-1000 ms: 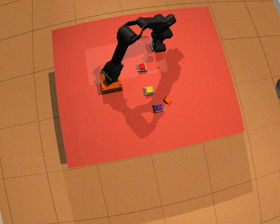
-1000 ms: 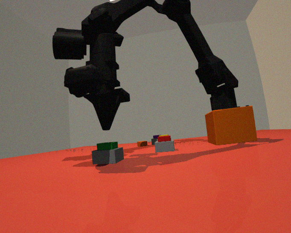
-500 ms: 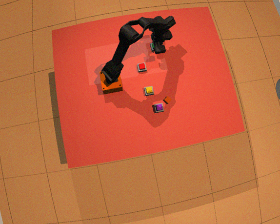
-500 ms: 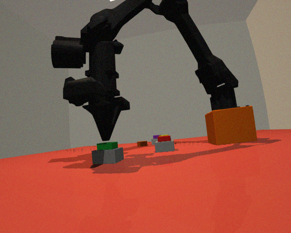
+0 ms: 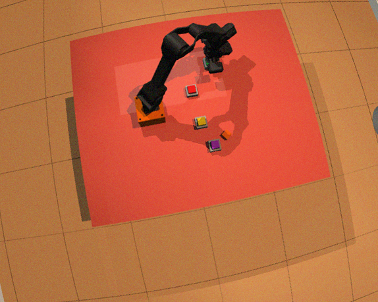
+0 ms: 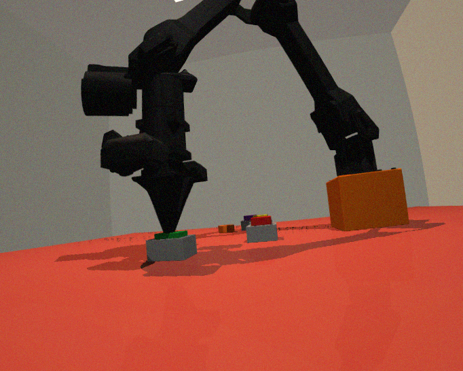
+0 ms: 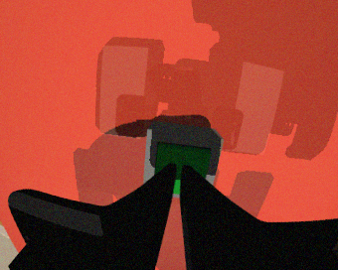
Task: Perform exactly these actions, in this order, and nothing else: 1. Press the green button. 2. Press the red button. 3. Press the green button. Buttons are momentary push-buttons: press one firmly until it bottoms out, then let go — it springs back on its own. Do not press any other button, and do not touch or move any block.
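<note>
The green button [image 5: 206, 63] [image 6: 180, 234] [image 7: 194, 155] sits in a grey housing near the far edge of the red mat in the top view. My gripper [image 6: 168, 231] [image 7: 178, 170] is shut and empty, pointing straight down, with its fingertips on the green cap. The cap stands low in its housing; whether it has bottomed out I cannot tell. In the top view the gripper body partly hides this button. The red button [image 5: 191, 89] [image 6: 261, 220] stands apart from the gripper, between the green button and the arm's base, with its cap raised.
The yellow button [image 5: 201, 121] and the purple button [image 5: 214, 144] stand beyond the red one. A small orange block [image 5: 225, 134] [image 6: 226, 228] lies beside the purple button. The arm's orange base [image 5: 152, 119] [image 6: 371, 200] stands on the red mat [image 5: 168, 185].
</note>
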Controlling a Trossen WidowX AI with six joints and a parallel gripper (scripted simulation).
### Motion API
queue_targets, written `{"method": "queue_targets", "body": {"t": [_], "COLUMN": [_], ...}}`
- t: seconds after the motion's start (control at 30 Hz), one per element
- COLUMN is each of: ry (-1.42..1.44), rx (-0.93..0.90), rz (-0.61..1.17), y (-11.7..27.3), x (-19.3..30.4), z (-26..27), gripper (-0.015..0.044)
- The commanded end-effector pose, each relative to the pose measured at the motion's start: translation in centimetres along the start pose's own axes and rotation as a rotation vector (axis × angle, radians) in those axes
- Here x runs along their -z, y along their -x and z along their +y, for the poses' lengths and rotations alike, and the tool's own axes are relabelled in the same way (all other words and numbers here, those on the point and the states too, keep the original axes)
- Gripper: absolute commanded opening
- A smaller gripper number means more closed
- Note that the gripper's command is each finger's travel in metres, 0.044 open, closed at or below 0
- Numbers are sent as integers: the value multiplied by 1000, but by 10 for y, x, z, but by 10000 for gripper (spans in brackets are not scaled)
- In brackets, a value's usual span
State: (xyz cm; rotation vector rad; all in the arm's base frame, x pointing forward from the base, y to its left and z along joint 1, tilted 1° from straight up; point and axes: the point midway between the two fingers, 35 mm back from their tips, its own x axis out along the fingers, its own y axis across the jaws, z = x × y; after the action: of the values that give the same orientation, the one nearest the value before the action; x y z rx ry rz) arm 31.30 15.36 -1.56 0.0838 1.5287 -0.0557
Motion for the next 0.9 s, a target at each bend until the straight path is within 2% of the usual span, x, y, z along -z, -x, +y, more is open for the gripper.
{"method": "queue_targets", "body": {"t": [0.0, 0.23, 0.37, 0.5, 0.63, 0.87], "ry": [4, 4, 4, 4, 4, 4], "rx": [5, 5, 5, 5, 5, 6], "rz": [4, 4, 3, 2, 2, 4], "y": [-1, -1, 30, 36, 91, 97], "x": [1, 1, 1, 1, 0, 5], "z": [-1, -1, -1, -1, 0, -9], "gripper": [20, 20, 20, 20, 20, 20]}}
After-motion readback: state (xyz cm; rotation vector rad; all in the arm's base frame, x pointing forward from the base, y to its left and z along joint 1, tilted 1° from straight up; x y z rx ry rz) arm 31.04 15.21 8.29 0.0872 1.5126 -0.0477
